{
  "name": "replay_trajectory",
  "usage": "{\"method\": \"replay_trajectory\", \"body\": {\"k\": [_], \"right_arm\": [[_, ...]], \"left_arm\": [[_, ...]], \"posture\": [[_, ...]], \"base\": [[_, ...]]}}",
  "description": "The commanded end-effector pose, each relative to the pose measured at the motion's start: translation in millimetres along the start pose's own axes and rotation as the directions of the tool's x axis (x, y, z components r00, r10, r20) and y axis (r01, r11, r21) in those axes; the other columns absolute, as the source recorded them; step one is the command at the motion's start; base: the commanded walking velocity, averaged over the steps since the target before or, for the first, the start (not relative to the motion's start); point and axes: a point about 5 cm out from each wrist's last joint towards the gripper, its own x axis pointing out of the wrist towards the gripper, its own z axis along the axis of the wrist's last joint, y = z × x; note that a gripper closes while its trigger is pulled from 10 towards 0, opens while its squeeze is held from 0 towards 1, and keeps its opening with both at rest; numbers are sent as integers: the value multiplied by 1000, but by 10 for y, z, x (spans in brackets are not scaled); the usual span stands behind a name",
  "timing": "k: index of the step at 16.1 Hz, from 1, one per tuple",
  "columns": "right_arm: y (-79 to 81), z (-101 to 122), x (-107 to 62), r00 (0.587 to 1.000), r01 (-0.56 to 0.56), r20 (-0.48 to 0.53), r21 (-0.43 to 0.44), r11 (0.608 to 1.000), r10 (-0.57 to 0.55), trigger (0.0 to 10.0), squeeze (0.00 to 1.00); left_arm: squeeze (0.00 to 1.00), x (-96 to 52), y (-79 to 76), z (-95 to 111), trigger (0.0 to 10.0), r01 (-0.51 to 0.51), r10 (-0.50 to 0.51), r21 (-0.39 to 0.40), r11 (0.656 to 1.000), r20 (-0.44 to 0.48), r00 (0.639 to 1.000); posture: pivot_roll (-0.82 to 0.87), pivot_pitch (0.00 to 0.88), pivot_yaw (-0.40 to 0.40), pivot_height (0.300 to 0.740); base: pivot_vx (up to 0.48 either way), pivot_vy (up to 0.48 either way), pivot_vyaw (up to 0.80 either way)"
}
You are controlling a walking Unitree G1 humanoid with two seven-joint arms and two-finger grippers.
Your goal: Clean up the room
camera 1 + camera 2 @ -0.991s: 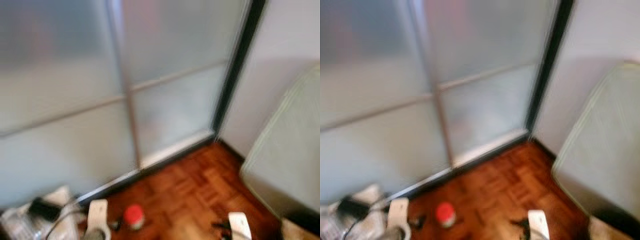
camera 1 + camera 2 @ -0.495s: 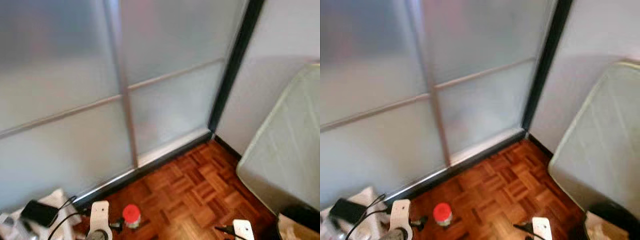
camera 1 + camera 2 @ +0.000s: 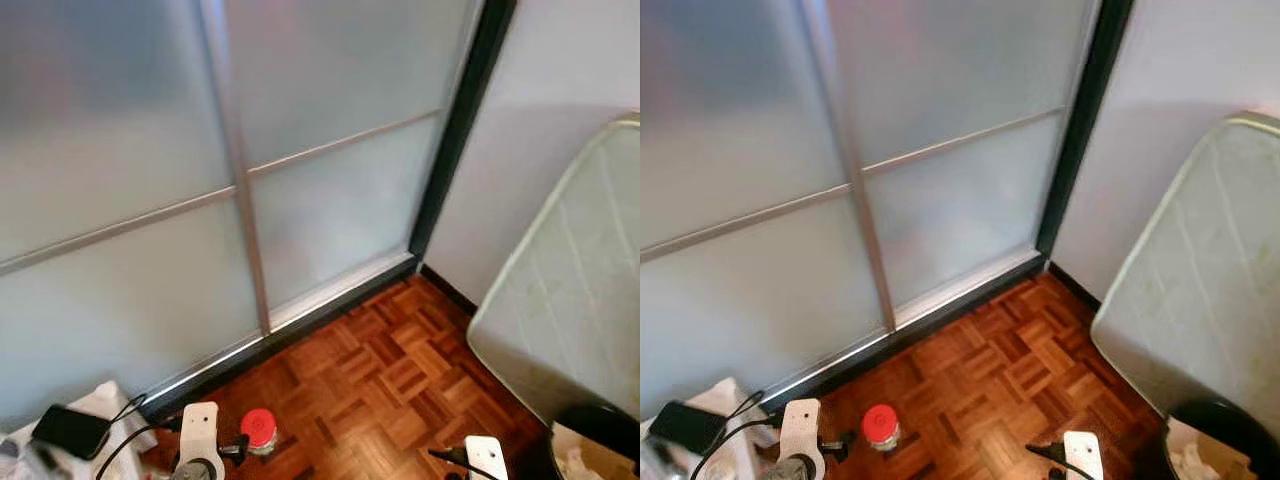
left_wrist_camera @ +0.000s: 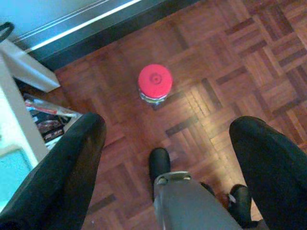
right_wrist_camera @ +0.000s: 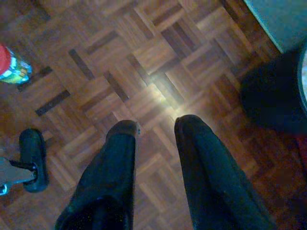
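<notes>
Standing upright on the brown parquet floor [image 3: 390, 380], the small red-capped bottle [image 4: 155, 83] sits near the frosted sliding door [image 3: 300, 150]; left gripper [image 4: 168, 139] hangs spread wide above it; right gripper [image 5: 153, 127] narrowly parted over bare wood.

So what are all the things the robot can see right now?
Bottle: one, red cap, standing on the wood floor near the glass door.
Sliding door: one, frosted glass with a silver frame, straight ahead.
Parquet floor: reddish brown, in front of the robot.
Mattress: one, pale green-white, leaning at the wall on the right.
Bin: one, black, with white stuff inside, below the mattress.
Phone: one, black, with a cable, on a white surface at the left.
Left pincer: black fingers spread wide, above the floor short of the bottle.
Right pincer: black fingers with a narrow gap, above bare floor.
</notes>
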Motion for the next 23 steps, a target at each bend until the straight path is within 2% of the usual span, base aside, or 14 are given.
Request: {"method": "replay_trajectory", "body": {"k": [1,4,7,12,15,17,23], "right_arm": [[0,-5,-2,1000,0,2,5,1000,0,10000,0],[1,-5,-2,1000,2,6,30,1000,-2,10000,0],[6,-4,0,1000,-5,2,26,1000,5,10000,0],[-4,7,-1,1000,6,14,29,1000,-7,10000,0],[1,11,-1,1000,3,18,39,999,-4,10000,0],[1,23,1,1000,5,22,17,1000,-5,10000,0],[3,24,1,1000,4,23,27,1000,-4,10000,0]], "left_arm": [[0,-6,12,-25,10000,-5,5,5,1000,-11,1000],[0,-4,16,-20,10000,-9,9,10,1000,-12,1000],[0,-3,16,-11,10000,-7,7,9,1000,-7,1000],[0,-2,18,-3,10000,-6,6,6,1000,-3,1000],[0,-1,20,1,10000,-7,7,5,1000,-1,1000],[0,-1,22,3,10000,-8,8,5,1000,-1,1000],[0,-1,19,4,10000,-8,8,4,1000,1,1000]], "posture": [[26,0,-36,740],[29,0,-37,740],[30,0,-37,740],[31,0,-35,740],[32,0,-35,740],[32,0,-35,740],[34,0,-36,740]], "base": [[0,0,0],[0,0,0],[259,0,-765],[276,0,0],[290,0,-638],[292,0,0],[292,0,-201]]}}
